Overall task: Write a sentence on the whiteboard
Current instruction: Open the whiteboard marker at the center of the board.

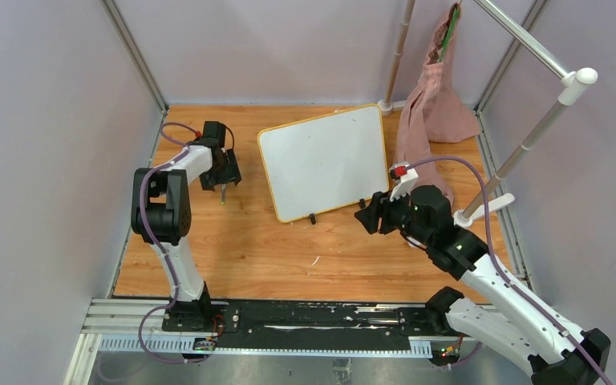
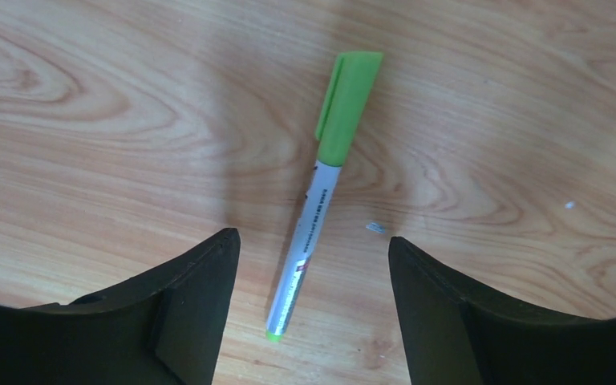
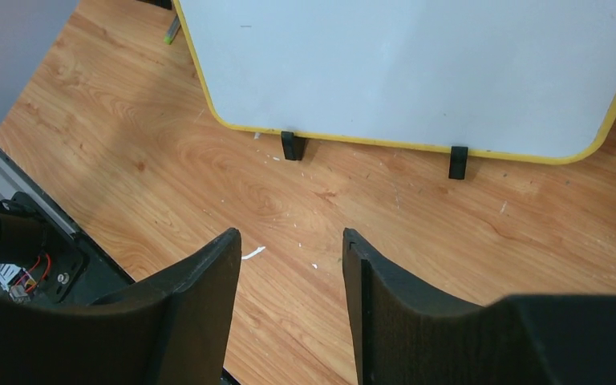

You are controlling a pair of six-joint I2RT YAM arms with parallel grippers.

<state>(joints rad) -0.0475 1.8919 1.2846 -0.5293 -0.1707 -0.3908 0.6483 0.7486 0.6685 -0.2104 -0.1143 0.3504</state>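
At the worktop's (image 1: 273, 249) far middle sits the whiteboard (image 1: 323, 160), blank, its feet toward the arms. Left of it, the left pincer (image 1: 223, 183) hangs wide open over a green-capped marker (image 2: 325, 184), holding nothing. By the board's near right corner, the right pincer (image 1: 366, 216) is partly open and empty. A pink cloth (image 1: 437, 104) hangs to the board's right.
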